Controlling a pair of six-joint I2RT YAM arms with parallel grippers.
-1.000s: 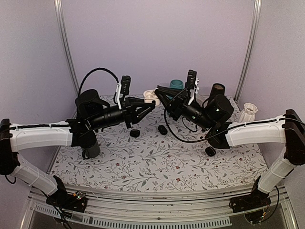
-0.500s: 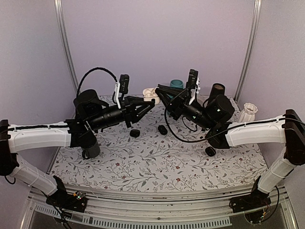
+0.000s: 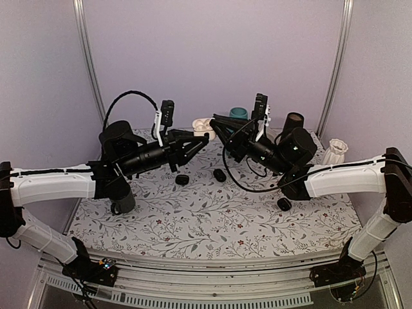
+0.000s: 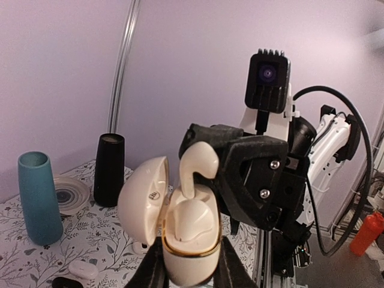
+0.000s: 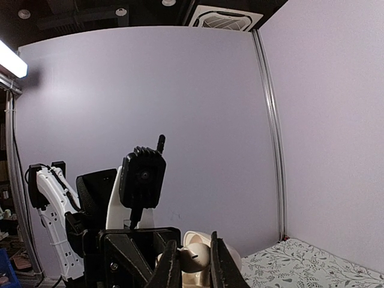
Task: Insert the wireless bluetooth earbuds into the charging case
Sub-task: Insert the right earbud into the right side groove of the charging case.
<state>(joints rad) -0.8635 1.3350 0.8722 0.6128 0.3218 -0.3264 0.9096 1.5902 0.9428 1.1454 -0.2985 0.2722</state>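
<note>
The charging case (image 4: 189, 240) is white with a gold rim and its lid (image 4: 143, 201) is swung open to the left. My left gripper (image 4: 189, 267) is shut on its lower body and holds it up in the air. One earbud (image 4: 191, 217) sits in a socket. My right gripper (image 5: 193, 259) is shut on a second white earbud (image 5: 197, 255), whose stem (image 4: 193, 180) points down into the case's other socket. In the top view the case (image 3: 205, 127) is between the left gripper (image 3: 203, 138) and the right gripper (image 3: 214, 122), above the table's far middle.
A teal vase (image 3: 238, 113), a black cylinder (image 3: 293, 122) and a white ribbed vase (image 3: 335, 152) stand at the back right. Small black cases (image 3: 182, 179) (image 3: 220, 174) (image 3: 284, 204) lie on the floral cloth. A dark mug (image 3: 122, 199) stands at the left.
The left gripper with the case has shifted very slightly up toward the right gripper. Otherwise nothing has visibly moved.
</note>
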